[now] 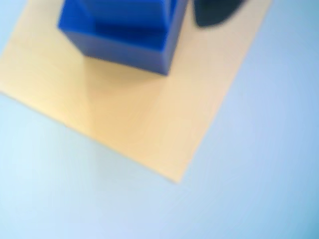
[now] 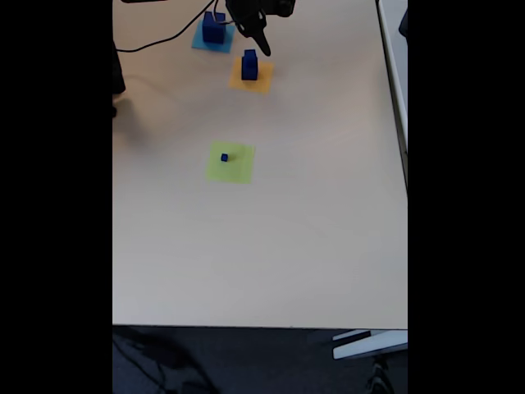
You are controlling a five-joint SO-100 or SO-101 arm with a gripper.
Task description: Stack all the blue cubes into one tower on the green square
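Observation:
Four dark blue cubes stand in the fixed view, two of them stacked. The small cube (image 2: 224, 157) sits on the green square (image 2: 234, 167) at mid-table. A mid-sized cube (image 2: 249, 64) with another on top stands on an orange square (image 2: 259, 81); the wrist view shows these cubes (image 1: 124, 35) close up on the pale orange paper (image 1: 144, 114). Another cube (image 2: 213, 27) rests on a light-blue square (image 2: 203, 41) at the far edge. My gripper (image 2: 256, 37) hovers just beyond the orange square, above and right of its cubes, jaws apart and holding nothing. One dark fingertip (image 1: 217, 12) shows beside the cubes.
A black cable (image 2: 164, 43) runs across the far left of the table (image 2: 312, 230). Table edges lie on the right and near sides. A grey object (image 2: 365, 345) sticks out below the near edge.

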